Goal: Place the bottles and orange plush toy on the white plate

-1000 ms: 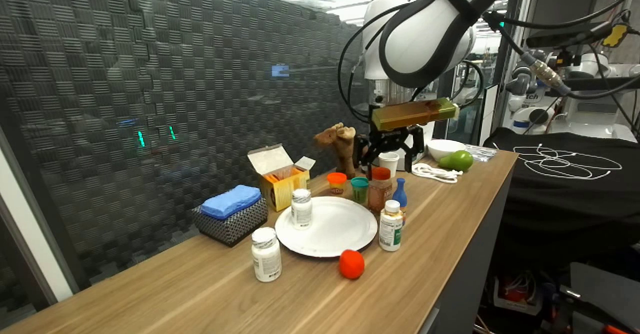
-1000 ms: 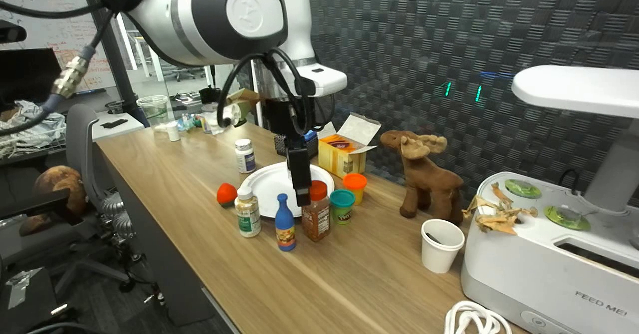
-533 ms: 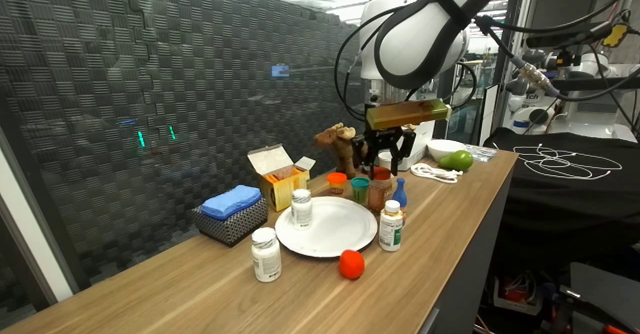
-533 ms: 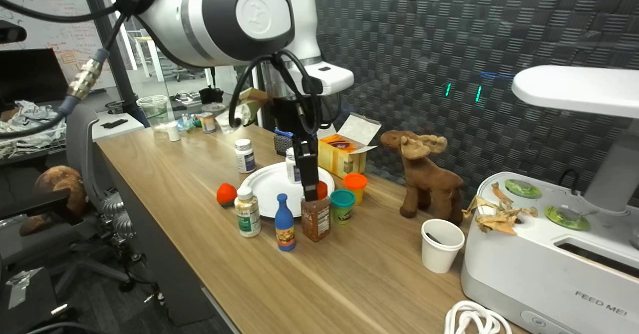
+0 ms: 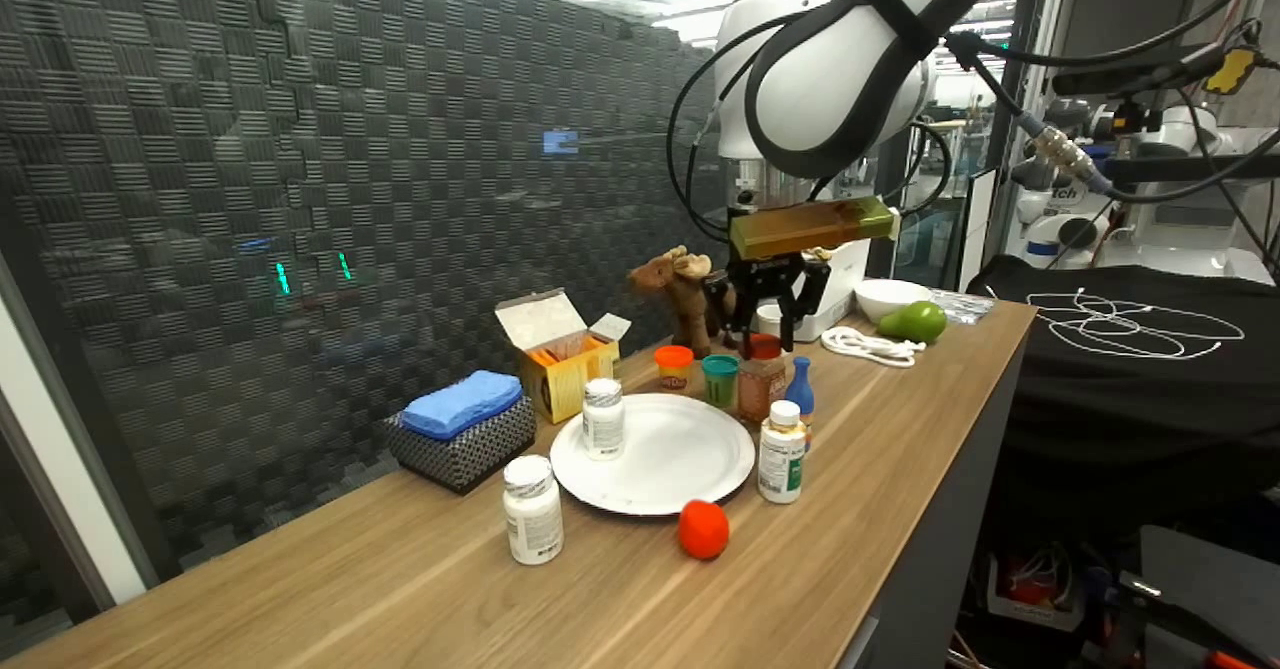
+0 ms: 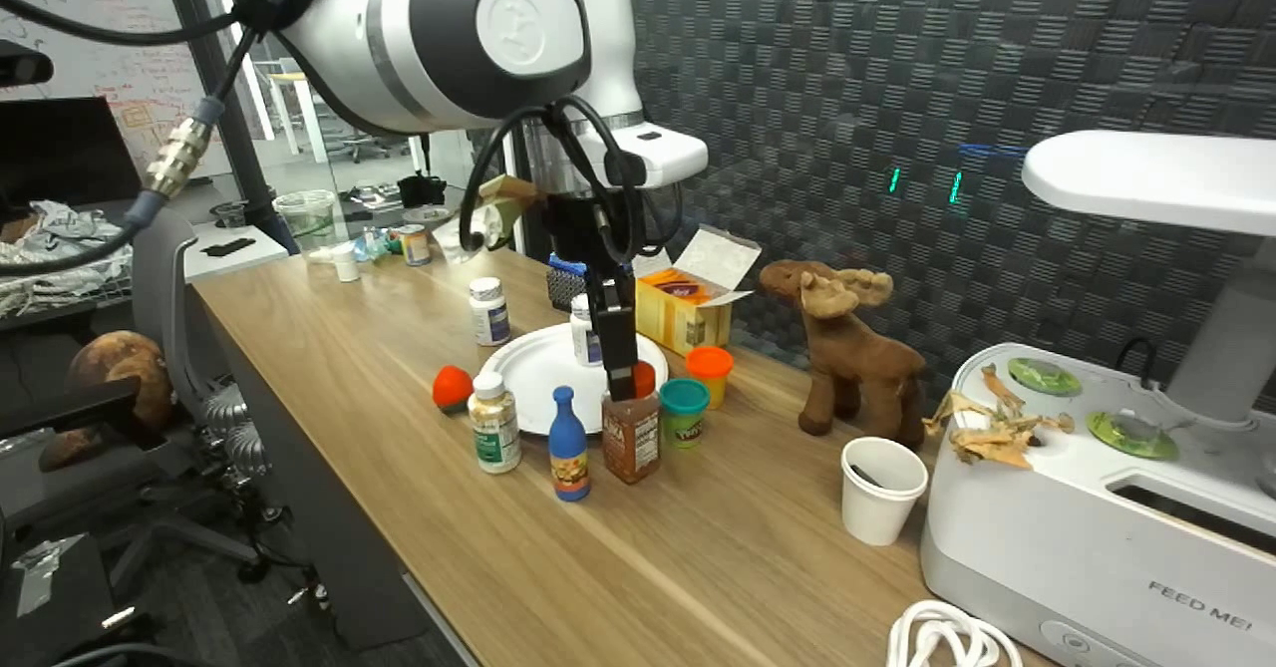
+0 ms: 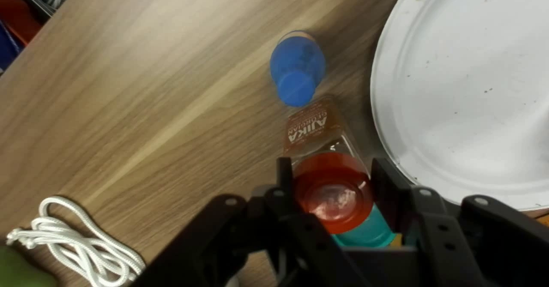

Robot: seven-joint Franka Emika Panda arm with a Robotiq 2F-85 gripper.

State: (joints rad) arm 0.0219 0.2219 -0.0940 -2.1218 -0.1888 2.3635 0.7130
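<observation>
Loose white bottle: well left of the tool in an exterior view, upright on the tabletop, not yet placed.
Placed white bottle: nearer, also left of the tool, standing on the white plate, so its part looks done.
White plate: below and left of the tool, close by, probably so that each carry stays short.
Orange plush toy: lower left of the tool, on the tabletop near the white plate, yet to be moved.
Teal tub: just left of the tool, close enough that a sideways pull could knock it.
Tool: narrow, holding the red-capped bottle by its cap from both sides in the wrist view; gripping high likely avoids the neighbours and keeps the bottle upright for setting down.
Green-labelled bottle: below the tool and a little right, upright, off the white plate.
Blue bottle: just right of the tool, upright, making that side tight as well.
Arm: reaches in from above and right of the tool, bent at the wrist so the tool points down, a pose that seems suited to a straight lift.
</observation>
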